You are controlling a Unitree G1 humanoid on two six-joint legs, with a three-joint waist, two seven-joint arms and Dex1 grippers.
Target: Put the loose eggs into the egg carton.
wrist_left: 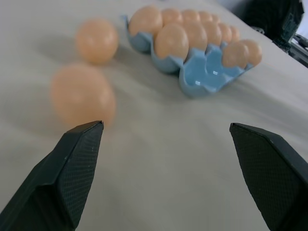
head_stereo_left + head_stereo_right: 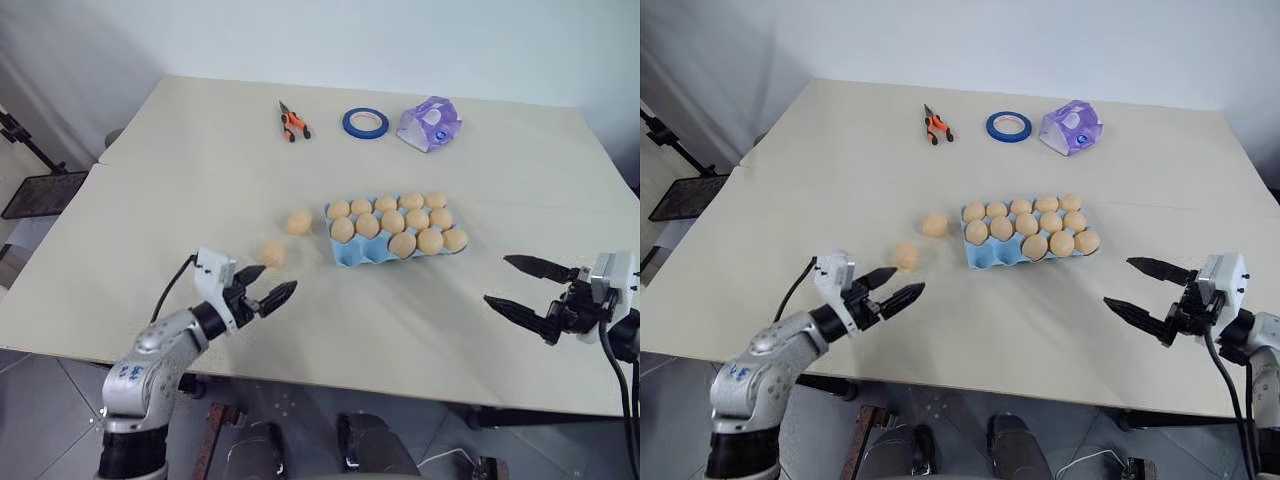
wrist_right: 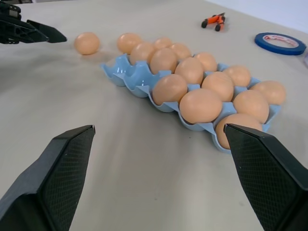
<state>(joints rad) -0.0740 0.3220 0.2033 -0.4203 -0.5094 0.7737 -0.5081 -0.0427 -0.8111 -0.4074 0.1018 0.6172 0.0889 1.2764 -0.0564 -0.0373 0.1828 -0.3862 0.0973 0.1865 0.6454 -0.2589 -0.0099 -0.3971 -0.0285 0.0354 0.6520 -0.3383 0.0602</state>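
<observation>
Two loose eggs lie on the desk (image 2: 150,180) left of the egg carton (image 2: 352,252): the nearer egg (image 2: 272,252) sits just ahead of my left hand (image 2: 265,285), the farther egg (image 2: 299,222) close beside the carton's left end. My left hand gapes wide, empty. My right hand (image 2: 525,285), right of the carton, is equally wide and empty.

Left arm (image 2: 150,365): silver-grey rounded segments with a small blue marking, a black cable looping along the forearm, and a white block at the wrist. Left gripper (image 2: 268,290) and right gripper (image 2: 522,287): two black tapered fingers each, pads (image 1: 77,159) cross-hatched. Right wrist (image 2: 612,275): white block, black cable.
</observation>
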